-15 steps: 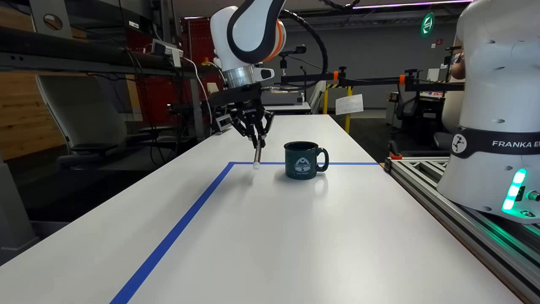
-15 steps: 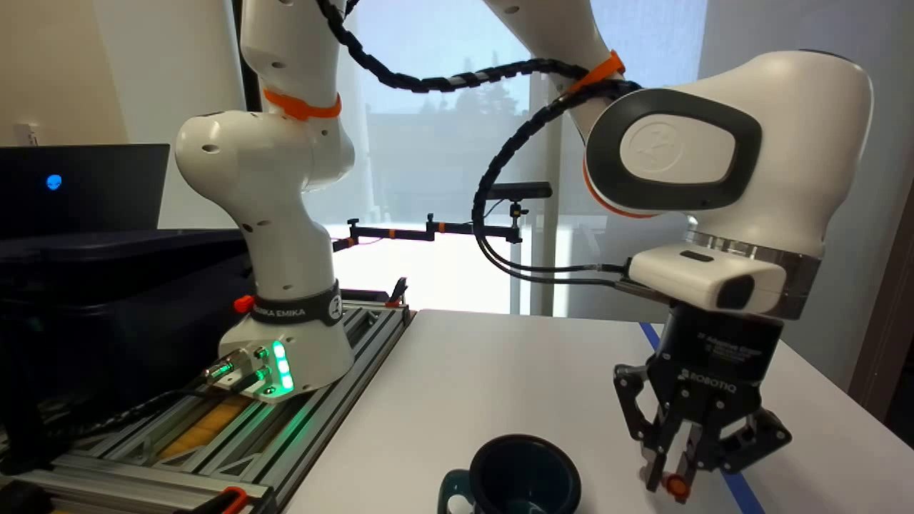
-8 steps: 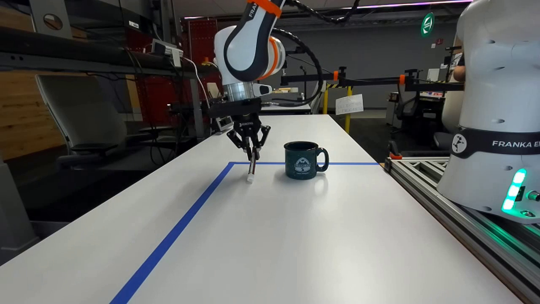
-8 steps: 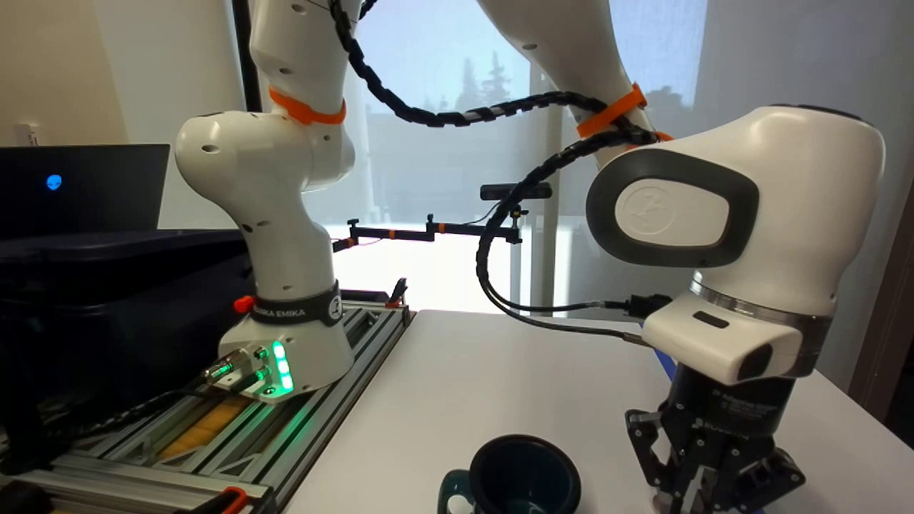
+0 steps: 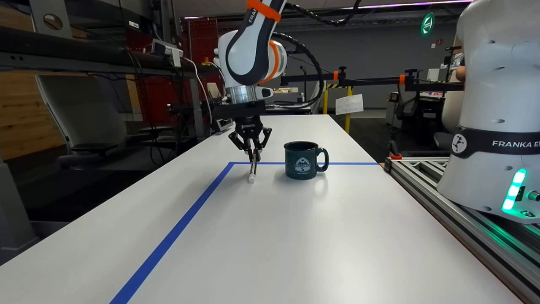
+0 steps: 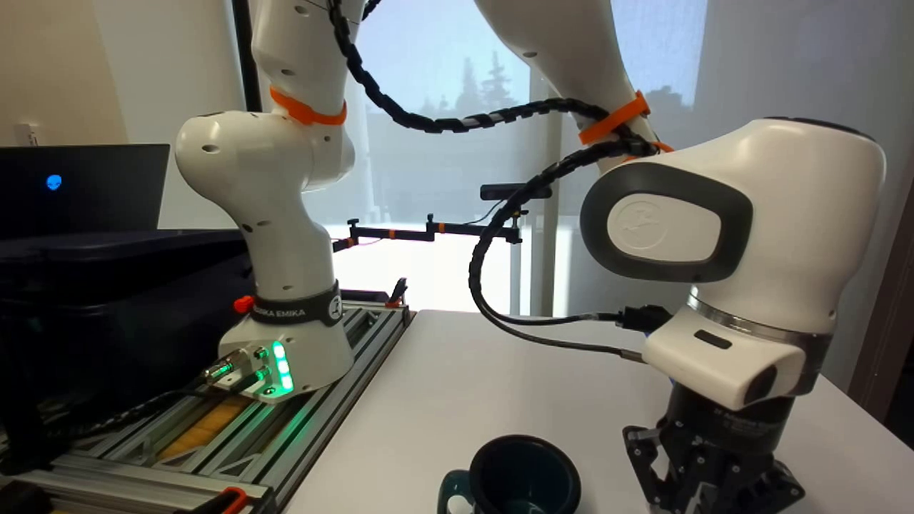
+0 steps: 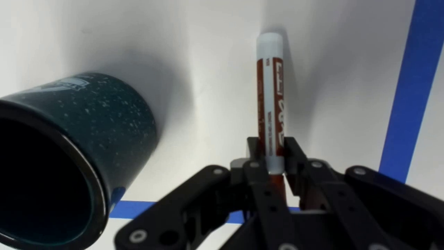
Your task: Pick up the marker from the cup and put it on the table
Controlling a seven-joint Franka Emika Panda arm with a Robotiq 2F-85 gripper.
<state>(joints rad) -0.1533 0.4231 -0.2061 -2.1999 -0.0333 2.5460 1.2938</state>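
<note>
Sitting lower than a second ago; fingers (image 7: 293, 152) pinched tight on marker (image 7: 270, 100), tip about touching, cup (image 5: 301, 161) nearer the desk's (image 5: 287, 240) robot-side edge; release probably next

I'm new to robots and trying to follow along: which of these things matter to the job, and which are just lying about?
Part of the job:
reddish and white cylindrical marker, held by the black two-fingered gripper
glossy dark teal speckled mug
white flat tabletop

Just around:
grey high-backed office chair
black laptop
white paper sign
</note>
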